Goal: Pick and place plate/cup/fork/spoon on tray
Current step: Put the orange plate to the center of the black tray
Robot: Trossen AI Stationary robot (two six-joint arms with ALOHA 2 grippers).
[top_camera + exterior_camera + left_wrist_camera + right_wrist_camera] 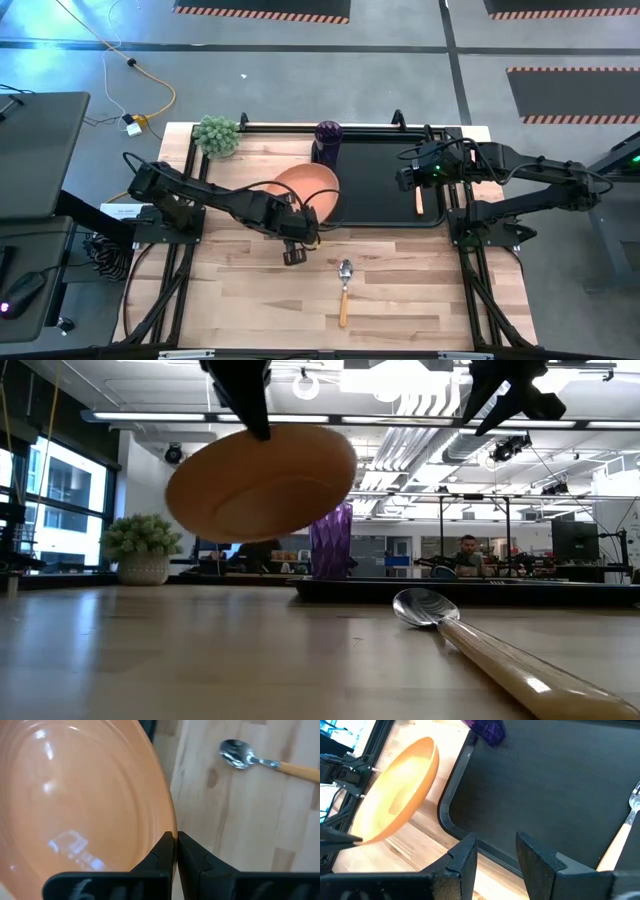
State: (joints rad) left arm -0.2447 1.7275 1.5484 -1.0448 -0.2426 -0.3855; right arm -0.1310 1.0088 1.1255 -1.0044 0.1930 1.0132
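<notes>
L gripper has its jaws pinched tight on the rim of the plate, which hangs tilted, off the desk, at the tray edge. R gripper hovers over the tray, jaws partly open, empty, fork just beside it. Cup on tray beyond plate; spoon on desk near L jaws.

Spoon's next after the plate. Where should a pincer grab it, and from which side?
Grip the spoon mid-handle, coming straight down, fingers across the handle. It lies flat on the bare wooden table, bowl toward the tray, with nothing crowding the slim, straight handle.
</notes>
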